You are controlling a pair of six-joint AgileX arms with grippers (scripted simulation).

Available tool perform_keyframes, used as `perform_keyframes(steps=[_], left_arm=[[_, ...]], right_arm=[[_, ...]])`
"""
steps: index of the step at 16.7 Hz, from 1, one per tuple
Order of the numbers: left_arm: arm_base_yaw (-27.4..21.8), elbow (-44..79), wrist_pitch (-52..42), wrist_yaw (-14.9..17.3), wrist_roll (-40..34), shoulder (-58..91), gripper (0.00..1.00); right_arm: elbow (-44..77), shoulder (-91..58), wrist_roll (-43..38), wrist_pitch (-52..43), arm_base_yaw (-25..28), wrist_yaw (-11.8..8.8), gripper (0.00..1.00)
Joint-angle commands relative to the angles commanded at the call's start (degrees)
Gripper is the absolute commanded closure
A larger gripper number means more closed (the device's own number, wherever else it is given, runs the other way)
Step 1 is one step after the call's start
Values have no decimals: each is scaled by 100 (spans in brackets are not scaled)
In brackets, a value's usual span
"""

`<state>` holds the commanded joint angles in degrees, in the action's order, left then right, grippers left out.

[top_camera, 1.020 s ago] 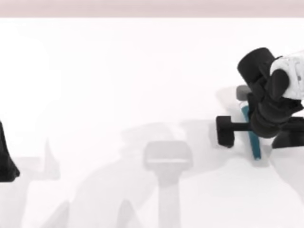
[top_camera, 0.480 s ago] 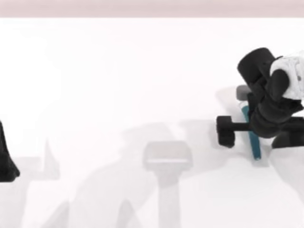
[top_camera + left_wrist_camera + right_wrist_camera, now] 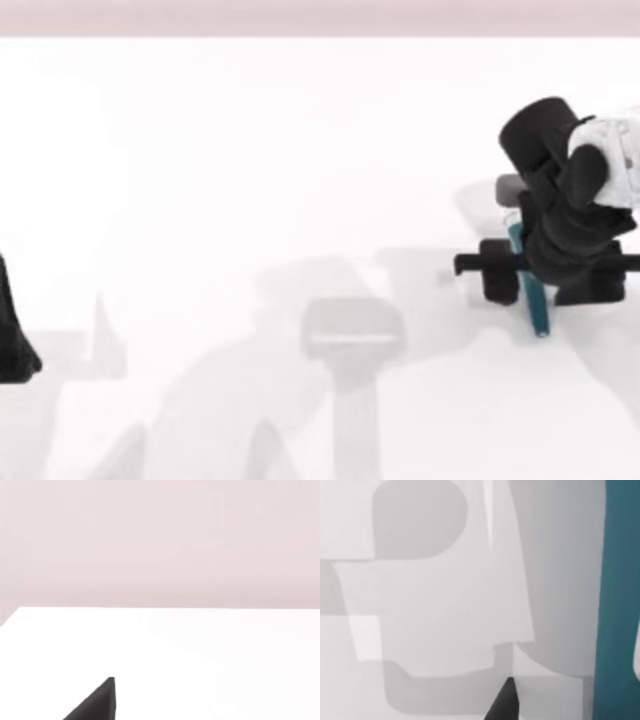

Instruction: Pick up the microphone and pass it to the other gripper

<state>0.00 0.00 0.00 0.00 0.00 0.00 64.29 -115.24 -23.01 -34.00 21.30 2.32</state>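
a: where's the microphone (image 3: 531,290)?
b: lying flat on the table (image 3: 250,150), out at about three o'clock in the top view, near the right edge. teal handle pointing toward six, pale head toward twelve (mostly hidden under the arm).
a: and the right gripper (image 3: 536,268)?
b: directly over the handle, one finger (image 3: 498,272) on its nine o'clock side, the other on its three o'clock side. narrowed close around the handle, though can't tell whether actually clamped on it.
a: right wrist view?
b: teal handle filling one edge, one black fingertip (image 3: 504,700) beside it.
a: left gripper (image 3: 14,335)?
b: parked at the nine o'clock edge. can't tell how far open.
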Motion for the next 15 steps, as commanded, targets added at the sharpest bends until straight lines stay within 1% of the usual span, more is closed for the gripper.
perform_keyframes(steps=[6,7,9,10,12,15], left_arm=[[0,0,0,0,0,0,0],[0,0,0,0,0,0,0],[0,0,0,0,0,0,0],[0,0,0,0,0,0,0],[0,0,0,0,0,0,0],[0,0,0,0,0,0,0]], right_arm=[[0,0,0,0,0,0,100],[152,364,70,-179,12,122,100],[144,371,92,-112,19,95,100],[127,387,128,4,26,50,100],[51,460,244,407,39,-105,100],[-195,675,514,1452,42,-468,100]])
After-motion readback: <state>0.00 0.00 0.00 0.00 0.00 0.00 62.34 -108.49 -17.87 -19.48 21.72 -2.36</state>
